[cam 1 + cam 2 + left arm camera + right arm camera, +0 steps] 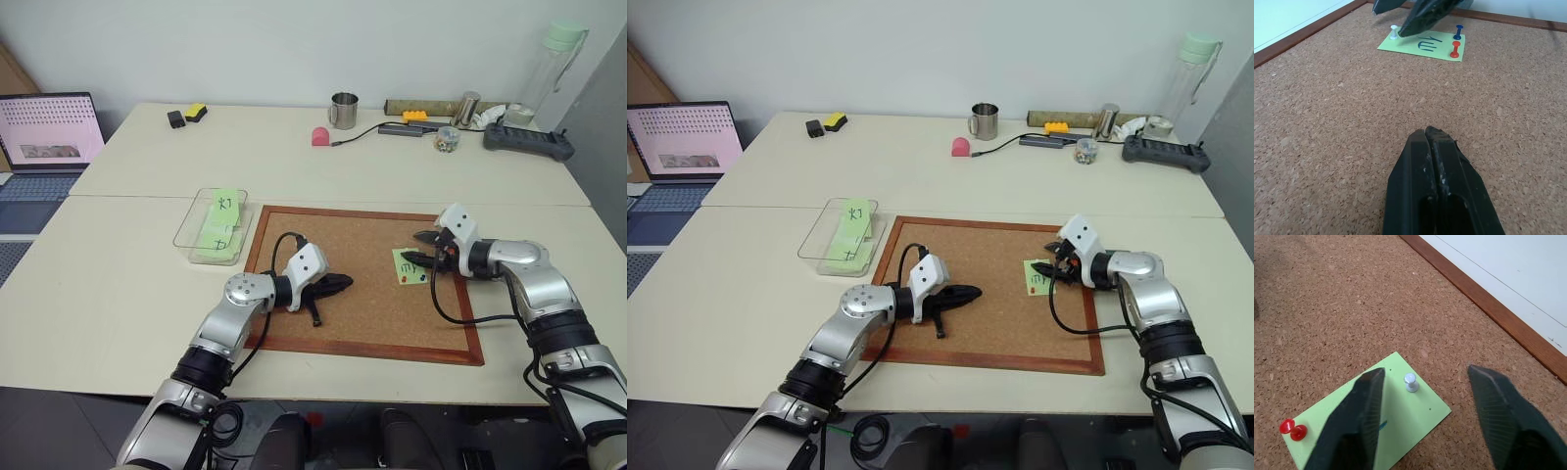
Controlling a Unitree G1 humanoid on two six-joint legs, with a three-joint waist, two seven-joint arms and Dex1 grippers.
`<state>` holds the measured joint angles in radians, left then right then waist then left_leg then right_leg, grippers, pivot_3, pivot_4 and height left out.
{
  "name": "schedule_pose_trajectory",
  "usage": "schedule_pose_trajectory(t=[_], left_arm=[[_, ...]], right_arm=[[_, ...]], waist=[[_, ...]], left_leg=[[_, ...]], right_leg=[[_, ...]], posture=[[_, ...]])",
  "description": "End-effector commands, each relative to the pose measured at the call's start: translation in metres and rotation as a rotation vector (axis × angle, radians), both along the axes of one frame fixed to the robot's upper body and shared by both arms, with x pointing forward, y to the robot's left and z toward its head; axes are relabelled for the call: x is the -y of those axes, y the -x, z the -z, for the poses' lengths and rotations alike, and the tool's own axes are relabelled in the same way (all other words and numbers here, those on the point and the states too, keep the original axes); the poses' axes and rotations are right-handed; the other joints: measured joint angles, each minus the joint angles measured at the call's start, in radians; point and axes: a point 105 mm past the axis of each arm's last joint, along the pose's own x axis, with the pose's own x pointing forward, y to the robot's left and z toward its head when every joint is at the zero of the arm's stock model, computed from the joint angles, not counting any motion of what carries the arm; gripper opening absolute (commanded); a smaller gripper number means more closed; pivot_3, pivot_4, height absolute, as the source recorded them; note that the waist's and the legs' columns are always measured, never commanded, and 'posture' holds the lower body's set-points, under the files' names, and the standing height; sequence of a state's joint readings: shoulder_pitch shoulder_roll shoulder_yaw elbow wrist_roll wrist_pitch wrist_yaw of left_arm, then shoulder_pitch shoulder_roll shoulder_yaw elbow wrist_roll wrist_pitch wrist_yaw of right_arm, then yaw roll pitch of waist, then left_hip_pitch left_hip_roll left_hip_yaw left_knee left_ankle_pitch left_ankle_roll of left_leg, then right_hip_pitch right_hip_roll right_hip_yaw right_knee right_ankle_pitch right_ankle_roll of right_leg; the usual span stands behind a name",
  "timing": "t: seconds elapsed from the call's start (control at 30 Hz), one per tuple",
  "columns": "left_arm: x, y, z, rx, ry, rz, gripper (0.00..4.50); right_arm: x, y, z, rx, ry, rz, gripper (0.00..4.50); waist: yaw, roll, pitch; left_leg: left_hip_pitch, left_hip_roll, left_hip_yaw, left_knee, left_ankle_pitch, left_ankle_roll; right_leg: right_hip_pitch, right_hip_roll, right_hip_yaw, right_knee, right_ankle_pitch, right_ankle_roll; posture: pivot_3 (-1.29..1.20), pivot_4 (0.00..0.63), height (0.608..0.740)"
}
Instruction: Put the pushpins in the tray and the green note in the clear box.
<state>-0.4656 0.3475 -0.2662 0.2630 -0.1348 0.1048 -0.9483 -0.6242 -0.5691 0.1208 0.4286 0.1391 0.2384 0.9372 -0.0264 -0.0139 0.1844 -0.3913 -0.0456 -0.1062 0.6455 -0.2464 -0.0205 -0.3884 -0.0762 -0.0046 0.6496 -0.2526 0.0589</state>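
We see the right pincer (1422, 396) spread astride the white pushpin (1410, 382), which pins the green note (1422, 45) to the corkboard (367, 294). Left pincer (1432, 142) pressed together, empty, parked mid-board. Red pin (1455, 49) and blue pin (1458, 32) also hold the note down.

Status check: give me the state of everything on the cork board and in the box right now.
green note: flat on cork board, pinned.
white pushpin: stuck in the note, between right gripper's open fingers.
red pushpin, blue pushpin: in the note.
left gripper: shut, empty.
clear box: holds other green notes.
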Motion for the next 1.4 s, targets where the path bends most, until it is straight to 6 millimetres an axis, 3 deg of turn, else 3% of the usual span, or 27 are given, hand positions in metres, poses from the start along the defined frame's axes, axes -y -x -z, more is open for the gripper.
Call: schedule_pose_trajectory(t=[0.03, 0.3, 0.5, 0.97, 1.2, 1.4], left_arm=[[0.003, 0.005, 0.009, -0.028, -0.014, 0.007, 0.0], [0.003, 0.007, 0.01, -0.032, -0.014, 0.003, 0.0], [0.003, 0.007, 0.01, -0.037, -0.016, -0.002, 0.0], [0.005, 0.01, 0.016, -0.053, -0.031, 0.005, 0.0], [0.006, 0.011, 0.016, -0.054, -0.03, 0.004, 0.0], [0.003, 0.01, 0.017, -0.05, -0.035, -0.002, 0.0]], right_arm=[[-0.002, -0.005, -0.014, 0.049, -0.017, -0.01, 1.79], [-0.004, -0.004, -0.012, 0.04, -0.02, -0.024, 0.06], [-0.008, 0.0, -0.017, 0.043, -0.046, -0.049, 0.02], [-0.002, 0.008, -0.052, 0.043, -0.215, -0.008, 0.02], [0.035, 0.009, -0.061, 0.066, -0.182, 0.131, 0.02], [0.08, 0.02, -0.048, 0.035, -0.067, 0.274, 0.02]], waist=[[0.0, 0.0, 0.0], [0.0, 0.0, 0.0], [0.0, 0.0, 0.0], [-0.001, 0.002, -0.001], [0.001, 0.002, -0.001], [0.001, 0.003, -0.002]], left_leg=[[0.0, 0.0, 0.0, 0.0, 0.0, 0.0], [0.0, 0.0, 0.0, 0.0, 0.0, 0.0], [0.0, 0.0, 0.0, 0.0, 0.0, 0.0], [0.001, 0.0, 0.0, 0.0, 0.0, 0.0], [0.0, 0.0, 0.0, 0.0, 0.0, 0.0], [0.0, 0.0, 0.001, 0.0, 0.0, 0.0]], right_leg=[[0.0, 0.0, 0.0, 0.0, 0.0, 0.0], [0.0, 0.0, 0.0, 0.0, 0.0, 0.0], [0.0, 0.0, 0.001, 0.0, 0.0, 0.0], [0.0, 0.0, 0.001, 0.0, 0.0, 0.0], [0.0, 0.0, 0.001, 0.0, 0.0, 0.0], [0.0, 0.0, 0.001, 0.0, 0.0, 0.0]], posture=[[0.0, 0.15, 0.74], [0.0, 0.15, 0.74], [0.0, 0.15, 0.74], [0.0, 0.15, 0.74], [0.0, 0.15, 0.74], [0.0, 0.15, 0.74]])
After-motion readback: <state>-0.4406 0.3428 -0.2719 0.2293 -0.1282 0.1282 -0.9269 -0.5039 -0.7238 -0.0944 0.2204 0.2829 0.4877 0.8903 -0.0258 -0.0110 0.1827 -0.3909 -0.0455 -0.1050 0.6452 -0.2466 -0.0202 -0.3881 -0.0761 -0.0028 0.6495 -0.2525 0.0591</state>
